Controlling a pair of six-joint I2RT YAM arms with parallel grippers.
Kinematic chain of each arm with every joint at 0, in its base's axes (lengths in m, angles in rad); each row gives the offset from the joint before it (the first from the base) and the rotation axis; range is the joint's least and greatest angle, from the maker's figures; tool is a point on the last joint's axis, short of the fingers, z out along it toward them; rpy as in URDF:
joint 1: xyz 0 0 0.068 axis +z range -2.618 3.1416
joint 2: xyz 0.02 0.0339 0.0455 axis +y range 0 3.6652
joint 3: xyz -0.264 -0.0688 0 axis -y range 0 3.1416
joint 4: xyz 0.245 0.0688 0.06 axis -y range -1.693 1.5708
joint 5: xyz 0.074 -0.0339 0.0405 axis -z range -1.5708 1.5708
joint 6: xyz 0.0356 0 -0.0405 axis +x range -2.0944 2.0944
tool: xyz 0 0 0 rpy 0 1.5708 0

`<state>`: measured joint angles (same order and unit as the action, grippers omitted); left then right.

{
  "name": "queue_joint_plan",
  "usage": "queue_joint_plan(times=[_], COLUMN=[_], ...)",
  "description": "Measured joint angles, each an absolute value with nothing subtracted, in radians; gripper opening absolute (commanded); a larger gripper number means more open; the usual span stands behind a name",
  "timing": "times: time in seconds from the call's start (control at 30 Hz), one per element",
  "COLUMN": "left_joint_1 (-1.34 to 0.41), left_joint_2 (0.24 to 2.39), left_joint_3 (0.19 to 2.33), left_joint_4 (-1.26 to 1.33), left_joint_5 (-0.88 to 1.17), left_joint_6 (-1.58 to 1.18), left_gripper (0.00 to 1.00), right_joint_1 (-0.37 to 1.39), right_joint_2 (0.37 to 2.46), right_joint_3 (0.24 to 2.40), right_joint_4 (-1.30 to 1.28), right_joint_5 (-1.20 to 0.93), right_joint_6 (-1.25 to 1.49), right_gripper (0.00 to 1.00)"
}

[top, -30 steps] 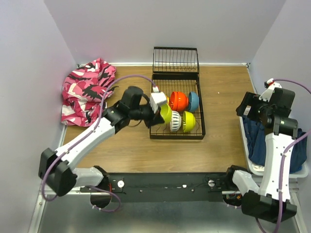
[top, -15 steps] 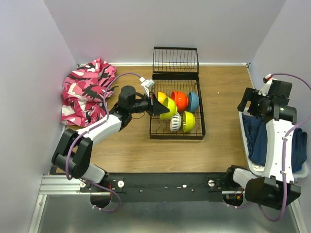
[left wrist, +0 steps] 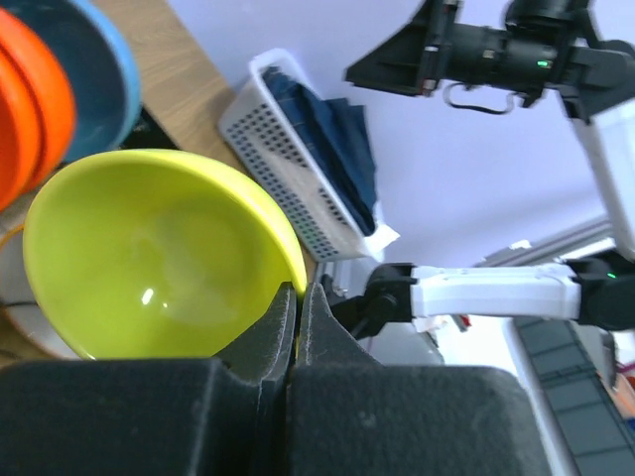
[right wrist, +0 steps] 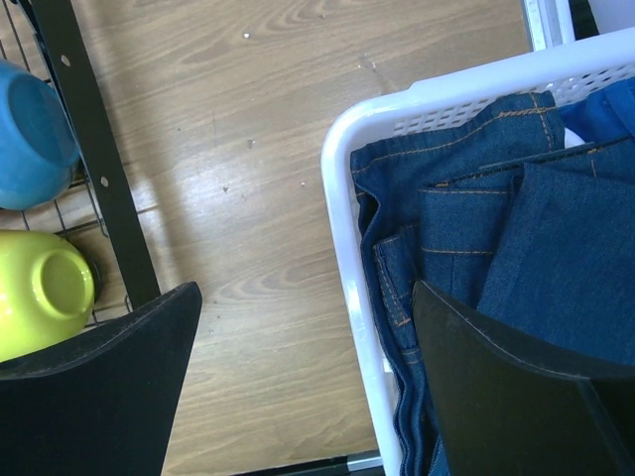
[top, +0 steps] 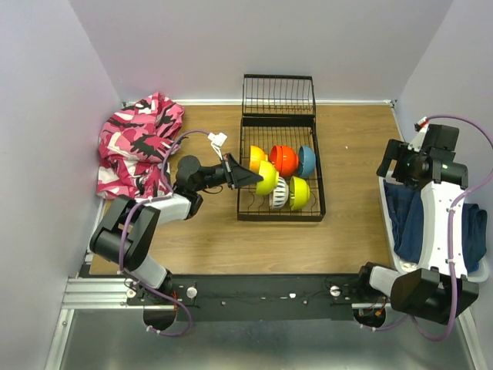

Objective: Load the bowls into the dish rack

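Note:
The black wire dish rack (top: 279,215) stands at the table's middle back with its flap (top: 278,95) raised. In it sit an orange bowl (top: 256,156), a red bowl (top: 284,159), a blue bowl (top: 307,161), a cream-white bowl (top: 278,193) and a lime green bowl (top: 299,193). My left gripper (top: 248,179) is shut on the rim of another lime green bowl (top: 267,179), held on edge above the rack's left side; the left wrist view shows its inside (left wrist: 149,258). My right gripper (top: 394,168) is open and empty above the table's right edge, over the basket rim (right wrist: 342,248).
A pink camouflage cloth (top: 137,144) lies at the back left. A white basket (top: 390,231) of blue denim (right wrist: 516,238) stands at the right edge. Bare wooden table (top: 231,247) lies in front of the rack.
My left arm has drawn back and lowered, its wrist turned, with the lime green bowl still gripped at the rack's left side. My right arm has lowered slightly.

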<state>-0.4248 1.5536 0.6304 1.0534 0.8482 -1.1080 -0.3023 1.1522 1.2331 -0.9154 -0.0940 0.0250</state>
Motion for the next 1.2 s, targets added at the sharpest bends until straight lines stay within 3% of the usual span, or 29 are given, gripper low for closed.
queue_joint_plan(times=[0.37,1.2], left_joint_1=[-0.355,-0.321], left_joint_2=[1.592,1.811], left_joint_3=[0.628,0.572], left_joint_4=[1.235,1.271], left_joint_5=[0.879,0.888], left_joint_6=[-1.258,-1.270], left_gripper=[0.00,0.00], right_joint_1=[-0.302,-0.302], right_joint_2=[1.167,1.174], right_joint_3=[1.233,1.199], right_joint_4=[-0.916,-0.915], right_joint_5=[-0.085,-0.067], right_joint_6=[0.024,0.024], right_gripper=[0.95,0.95])
